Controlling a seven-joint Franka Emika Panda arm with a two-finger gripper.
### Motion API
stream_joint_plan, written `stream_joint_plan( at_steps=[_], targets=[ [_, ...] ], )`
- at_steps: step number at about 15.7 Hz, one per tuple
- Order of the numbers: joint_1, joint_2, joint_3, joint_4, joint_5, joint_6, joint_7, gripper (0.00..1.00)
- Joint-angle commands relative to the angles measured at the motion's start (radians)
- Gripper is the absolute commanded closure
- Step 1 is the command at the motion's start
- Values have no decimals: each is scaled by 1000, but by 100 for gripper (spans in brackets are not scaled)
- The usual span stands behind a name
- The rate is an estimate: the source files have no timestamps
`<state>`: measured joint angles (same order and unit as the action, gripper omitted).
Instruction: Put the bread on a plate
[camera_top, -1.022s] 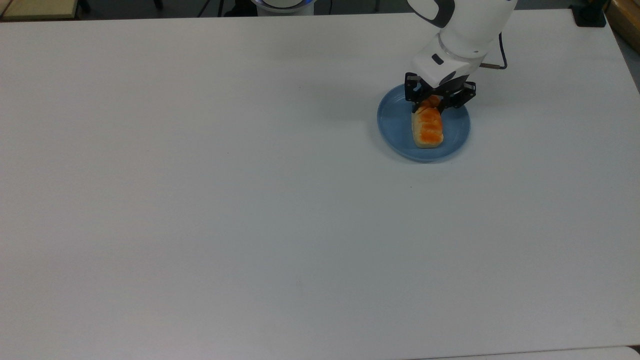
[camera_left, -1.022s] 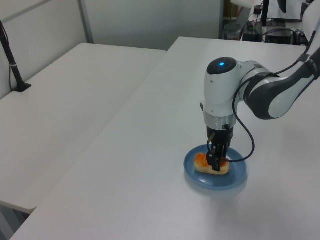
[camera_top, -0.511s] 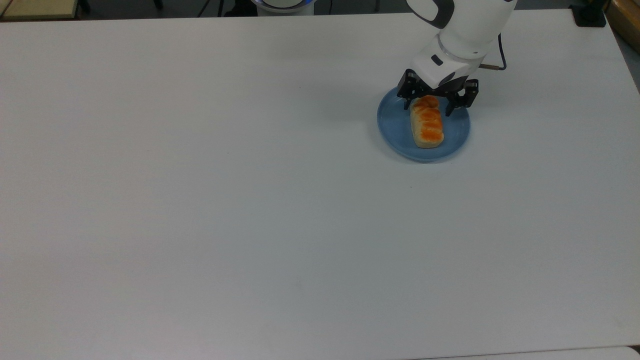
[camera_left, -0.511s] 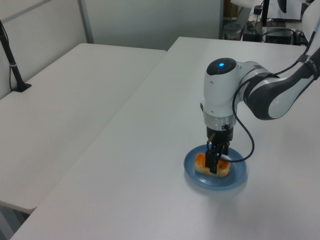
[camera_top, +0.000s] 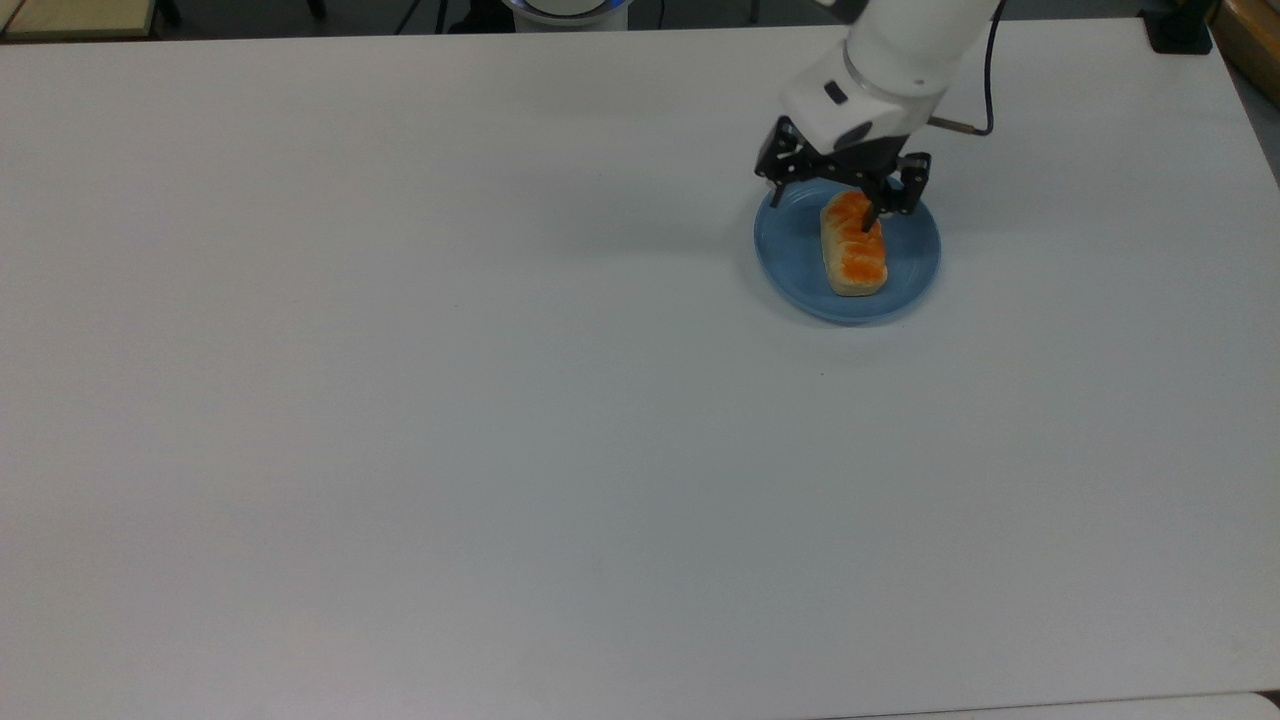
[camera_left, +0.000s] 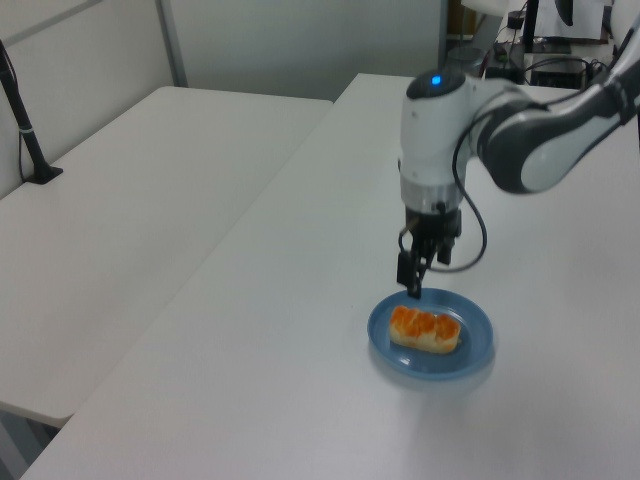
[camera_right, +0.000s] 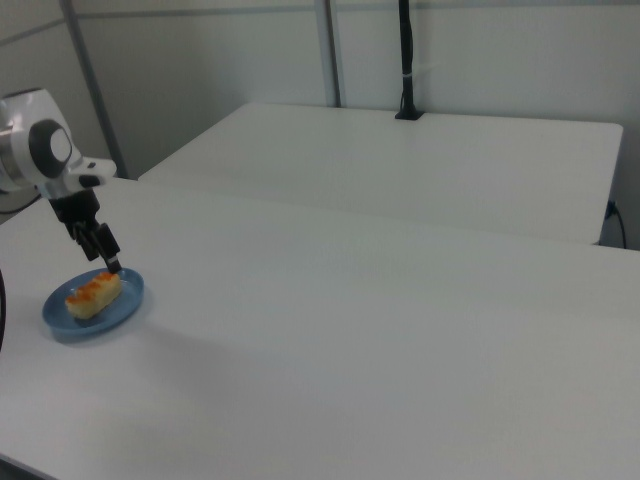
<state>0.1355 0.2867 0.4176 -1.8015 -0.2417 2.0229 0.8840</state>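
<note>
White bench (camera_top: 400, 400), one white arm, its gripper (camera_top: 838, 200) raised above the plate's far edge, fingers (camera_left: 411, 276) spread and empty, one round light-blue plate (camera_top: 800, 262), one small oblong bread (camera_top: 853, 250) lying on it, cream sides, glossy orange-brown bumpy top

A broad, plain white rectangular table (camera_top: 450, 400) carries the scene. Directly on its top lies one thing: a round light-blue plastic plate (camera_top: 790, 255) with a raised rim, resting flat near the table's far edge toward the top view's right. The plate (camera_left: 478, 352) is seen again in the left view, and in the right view it (camera_right: 60, 318) sits on the table (camera_right: 380, 340) at the right view's left.
</note>
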Motion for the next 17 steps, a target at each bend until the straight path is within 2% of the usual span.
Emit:
stream_joint_plan(
  at_steps=[1, 3, 5, 9, 11, 13, 15, 17],
  targets=[
    [-34, -79, -6, 54, 27, -157, -100, 0],
    [-68, -121, -16, 77, 47, -228, -183, 0],
    [-100, -185, -46, 77, 91, -295, -291, 0],
    [-119, -300, -218, 108, 194, -430, -523, 0],
    [-148, -307, -317, 189, 225, -489, -618, 0],
    [-169, -311, -387, 225, 245, -520, -689, 0],
    [-186, -311, -401, 225, 228, -488, -767, 0],
    [-226, -310, -401, 214, 228, -388, -829, 0]
  ],
)
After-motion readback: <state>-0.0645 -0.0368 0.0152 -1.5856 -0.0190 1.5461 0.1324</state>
